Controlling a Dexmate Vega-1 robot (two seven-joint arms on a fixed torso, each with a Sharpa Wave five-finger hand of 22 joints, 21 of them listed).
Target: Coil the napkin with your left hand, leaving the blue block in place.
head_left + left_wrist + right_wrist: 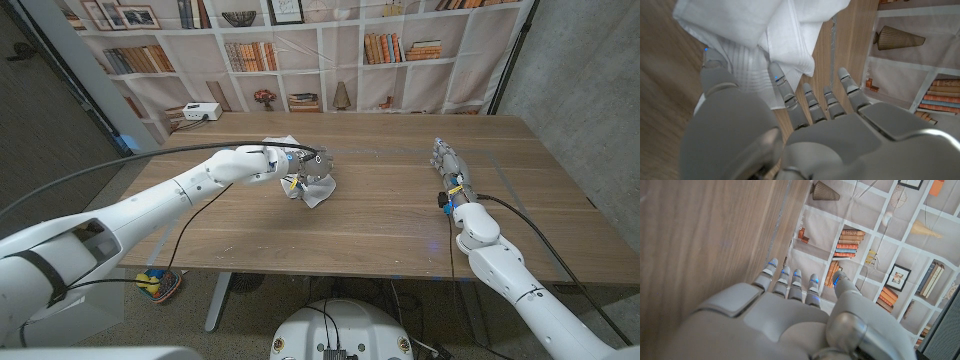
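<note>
One slip and the napkin (pixel 312 188), between the left hand's still-open thumb and fingers, could spring open, while the right hand (pixel 447 160) waits, fingers straight.

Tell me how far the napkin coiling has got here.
Partly under way. The left hand is about to close on the white napkin, which is bunched and rumpled, not a tidy coil. The right hand waits above the table. I cannot make out the blue block. Coiling remains.

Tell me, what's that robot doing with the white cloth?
The robot's left hand is reaching to grip a white napkin near the middle of the wooden table, thumb and fingers still apart around it. Its right hand waits above the table off to the side, holding nothing. I can't spot a blue block anywhere.
</note>
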